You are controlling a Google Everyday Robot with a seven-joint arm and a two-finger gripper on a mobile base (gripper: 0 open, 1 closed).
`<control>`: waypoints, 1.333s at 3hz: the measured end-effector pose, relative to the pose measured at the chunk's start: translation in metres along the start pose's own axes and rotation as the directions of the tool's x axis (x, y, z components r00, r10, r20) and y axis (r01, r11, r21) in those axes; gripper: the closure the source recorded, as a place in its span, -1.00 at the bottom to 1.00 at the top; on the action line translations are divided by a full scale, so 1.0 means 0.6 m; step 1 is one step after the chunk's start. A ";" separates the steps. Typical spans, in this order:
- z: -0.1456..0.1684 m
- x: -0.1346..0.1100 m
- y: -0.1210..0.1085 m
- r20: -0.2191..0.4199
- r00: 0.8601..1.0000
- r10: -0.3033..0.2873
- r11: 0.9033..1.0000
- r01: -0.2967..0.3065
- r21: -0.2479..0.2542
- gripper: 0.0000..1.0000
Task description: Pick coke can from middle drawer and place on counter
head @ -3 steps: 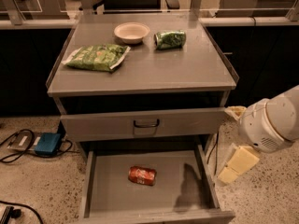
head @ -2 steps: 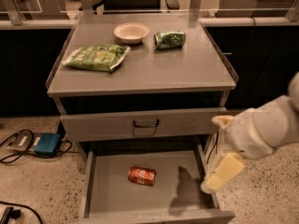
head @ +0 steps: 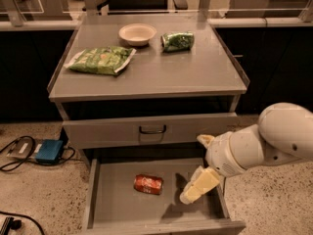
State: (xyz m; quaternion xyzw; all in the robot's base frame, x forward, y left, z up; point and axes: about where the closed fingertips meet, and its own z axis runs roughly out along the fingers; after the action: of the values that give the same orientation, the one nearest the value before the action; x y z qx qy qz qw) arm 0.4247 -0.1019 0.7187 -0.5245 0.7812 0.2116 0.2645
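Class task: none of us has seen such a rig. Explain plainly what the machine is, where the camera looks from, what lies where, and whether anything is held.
The white machine at the right is a robot arm. Its tool, two yellowish fingers spread open, hangs over the right side of the open middle drawer and holds nothing. One camera looks down from in front; its mount is unknown. A red coke can lies on its side on the drawer floor. The counter carries a pale bowl, a green bag and a green soda can.
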 end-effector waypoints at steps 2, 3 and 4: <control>0.121 0.023 -0.020 0.050 0.999 0.020 0.998 -0.024 0.063 -1.00; 0.183 0.049 -0.033 0.039 0.998 0.056 0.996 -0.058 0.061 -1.00; 0.276 0.061 -0.055 0.025 0.996 0.088 0.996 -0.088 0.025 -1.00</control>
State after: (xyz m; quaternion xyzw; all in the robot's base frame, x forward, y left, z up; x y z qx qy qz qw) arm 0.4759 -0.0391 0.5657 -0.4834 0.8030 0.2192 0.2710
